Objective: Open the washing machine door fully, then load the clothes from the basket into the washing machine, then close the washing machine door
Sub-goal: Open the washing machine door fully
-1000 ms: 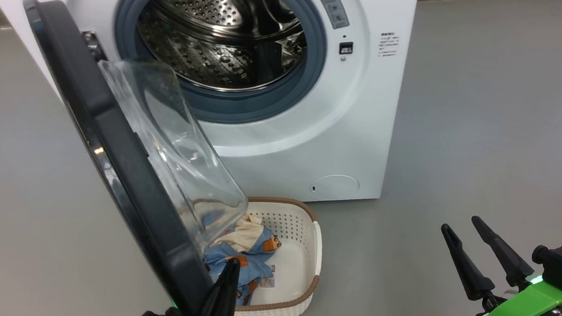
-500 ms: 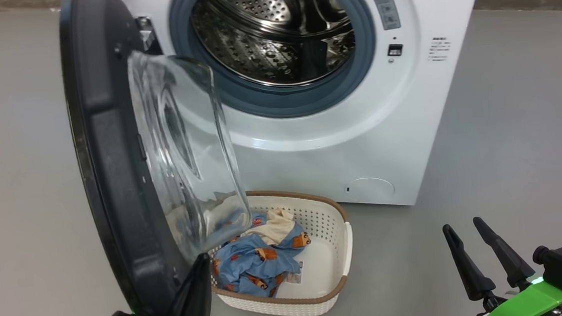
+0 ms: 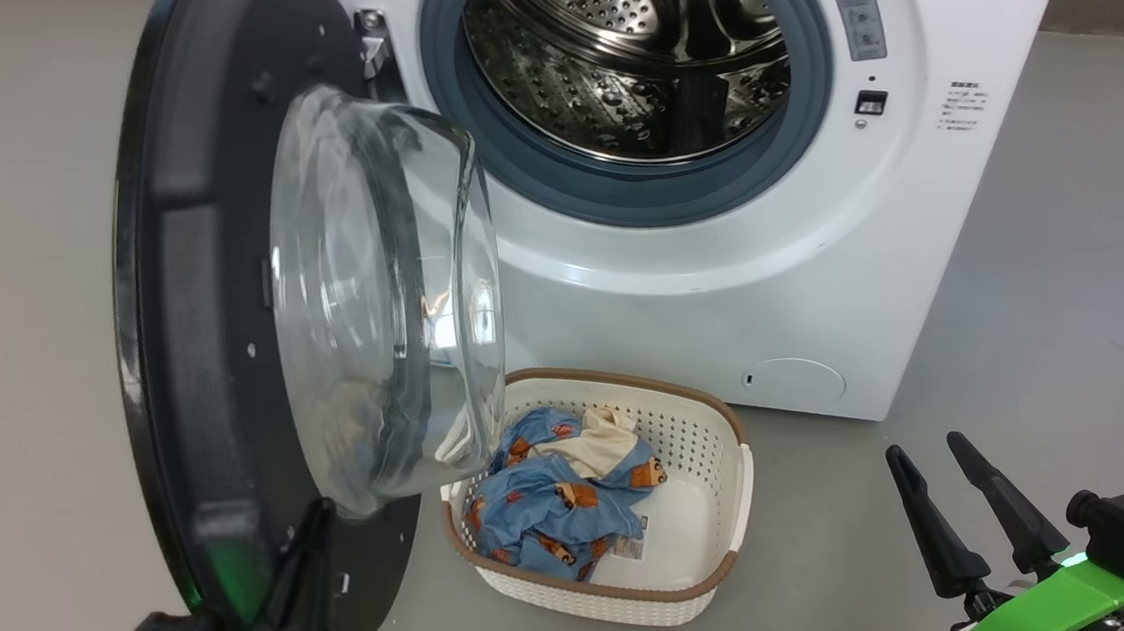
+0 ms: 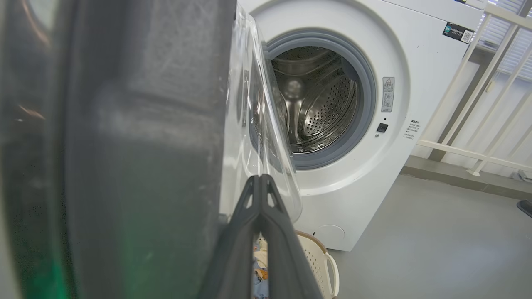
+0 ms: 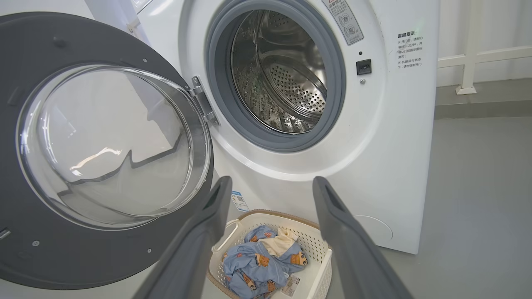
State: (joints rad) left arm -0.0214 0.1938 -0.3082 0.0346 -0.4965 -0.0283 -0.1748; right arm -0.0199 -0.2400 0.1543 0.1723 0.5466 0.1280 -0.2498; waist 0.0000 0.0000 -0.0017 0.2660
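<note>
A smooth, matt grey floor (image 3: 1022, 299) runs under everything, and a white railing (image 4: 478, 124) stands beyond it in the left wrist view. On the floor sits the washing machine (image 3: 683, 326), a boxy white front-loader with a round mouth. A thick grey rubber gasket (image 3: 612, 186) rings that mouth, and behind it the steel drum (image 3: 632, 59) shines, dotted with small holes. Low on the front is a round white flap (image 3: 793, 381).

The washing machine door (image 3: 192, 335) stands open on its hinge (image 3: 370, 40) at the left of the mouth. It is a large disc with a wide dark rim, and a clear glass bowl (image 3: 380, 300) bulges out of its middle towards the machine.

The basket (image 3: 727, 503) rests on the floor just in front of the machine, partly beneath the glass bowl. It is cream-white plastic, a rounded rectangle with perforated walls and a brown rim. The clothes (image 3: 557, 506) lie crumpled in its left half. They are soft light blue fabric printed with small orange-brown bears, with a cream piece on top. A label sticker (image 3: 628, 548) shows on the bare bottom.

The left hand (image 3: 320, 510) has its two long dark fingers pressed together, holding nothing. It lies close against the door's lower inner rim. The right hand (image 3: 923, 446) is at the lower right, above the floor and well apart from the basket. Its tapered fingers are spread wide and hold nothing.
</note>
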